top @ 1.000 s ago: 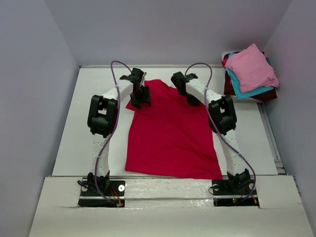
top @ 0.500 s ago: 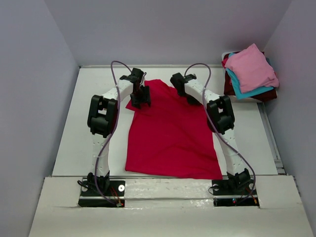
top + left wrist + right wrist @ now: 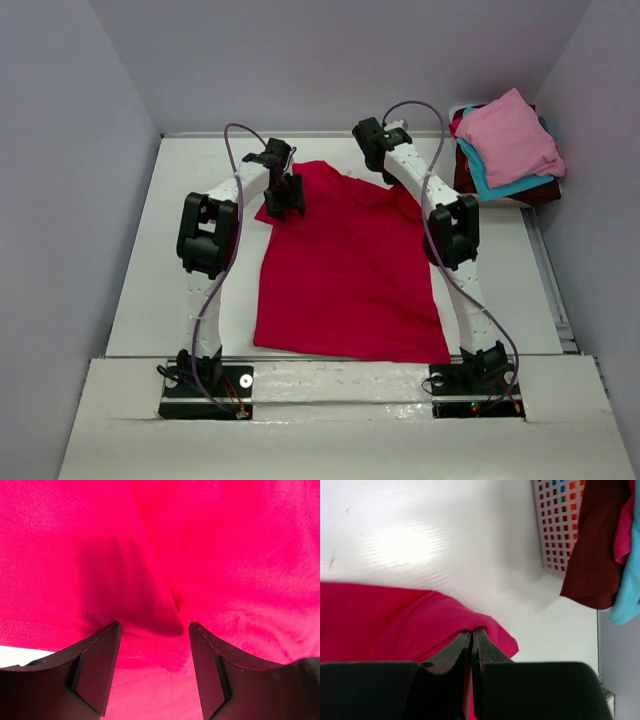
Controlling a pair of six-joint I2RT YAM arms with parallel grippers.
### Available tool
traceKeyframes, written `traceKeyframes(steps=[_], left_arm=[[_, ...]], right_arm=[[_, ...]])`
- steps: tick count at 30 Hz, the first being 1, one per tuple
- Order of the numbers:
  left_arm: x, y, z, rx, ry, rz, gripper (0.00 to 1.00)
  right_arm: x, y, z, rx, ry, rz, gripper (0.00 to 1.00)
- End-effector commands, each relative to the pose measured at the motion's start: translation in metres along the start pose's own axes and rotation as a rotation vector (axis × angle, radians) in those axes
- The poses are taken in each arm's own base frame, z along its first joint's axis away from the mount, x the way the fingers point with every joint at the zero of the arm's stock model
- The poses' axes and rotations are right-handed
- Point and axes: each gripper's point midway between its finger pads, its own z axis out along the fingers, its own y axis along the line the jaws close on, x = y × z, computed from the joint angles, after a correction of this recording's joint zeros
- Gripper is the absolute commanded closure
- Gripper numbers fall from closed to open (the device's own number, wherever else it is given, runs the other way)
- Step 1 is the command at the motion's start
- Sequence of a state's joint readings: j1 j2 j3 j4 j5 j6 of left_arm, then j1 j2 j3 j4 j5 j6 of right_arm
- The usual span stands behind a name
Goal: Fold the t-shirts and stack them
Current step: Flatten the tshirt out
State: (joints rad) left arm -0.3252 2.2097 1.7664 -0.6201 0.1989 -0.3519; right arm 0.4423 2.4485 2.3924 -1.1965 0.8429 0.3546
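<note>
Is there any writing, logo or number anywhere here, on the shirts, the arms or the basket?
None can be read.
The red t-shirt and the stacked shirts are plain; the basket shows only holes; the left arm and right arm bear no legible marks.

A white table sits between plain gray walls. A white basket stands by its far right corner.

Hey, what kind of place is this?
Probably a robotics lab test cell, not a home: a left arm and right arm bolted to a white table, bare grey walls boxing it in, a red t-shirt spread out, other t-shirts piled aside.
</note>
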Motion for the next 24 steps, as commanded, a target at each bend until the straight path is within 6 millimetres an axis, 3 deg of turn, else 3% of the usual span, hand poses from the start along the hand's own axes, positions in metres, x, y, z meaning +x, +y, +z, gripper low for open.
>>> traceKeyframes(steps=[1, 5, 10, 18, 19, 20, 21, 22, 23, 24], left_arm=[[0.005, -0.004, -0.020, 0.012, -0.003, 0.019, 0.31], [0.007, -0.001, -0.028, -0.001, -0.009, 0.020, 0.31], [0.015, 0.005, -0.031, -0.023, -0.005, 0.023, 0.31], [0.019, 0.013, -0.035, -0.057, -0.008, 0.025, 0.31], [0.016, 0.012, -0.037, -0.058, -0.020, 0.024, 0.31], [0.015, 0.013, -0.038, -0.063, -0.027, 0.025, 0.31], [0.013, 0.013, -0.038, -0.065, -0.036, 0.027, 0.31], [0.010, 0.013, -0.038, -0.069, -0.041, 0.028, 0.30], [0.008, 0.012, -0.037, -0.071, -0.045, 0.027, 0.30], [0.007, 0.013, -0.036, -0.075, -0.046, 0.028, 0.30]], right_arm=[[-0.011, -0.034, 0.027, 0.068, 0.014, 0.070, 0.93], [0.001, -0.057, 0.053, 0.102, 0.084, 0.120, 0.93], [0.016, -0.075, 0.069, 0.117, 0.143, 0.163, 0.93], [0.026, -0.070, 0.075, 0.102, 0.179, 0.168, 0.92], [0.027, -0.068, 0.075, 0.090, 0.185, 0.173, 0.88], [0.026, -0.067, 0.073, 0.076, 0.187, 0.182, 0.73], [0.028, -0.062, 0.073, 0.052, 0.196, 0.189, 0.64], [0.024, -0.063, 0.070, 0.036, 0.185, 0.201, 0.43], [0.023, -0.062, 0.068, 0.025, 0.183, 0.206, 0.34], [0.025, -0.062, 0.067, 0.019, 0.189, 0.202, 0.18]])
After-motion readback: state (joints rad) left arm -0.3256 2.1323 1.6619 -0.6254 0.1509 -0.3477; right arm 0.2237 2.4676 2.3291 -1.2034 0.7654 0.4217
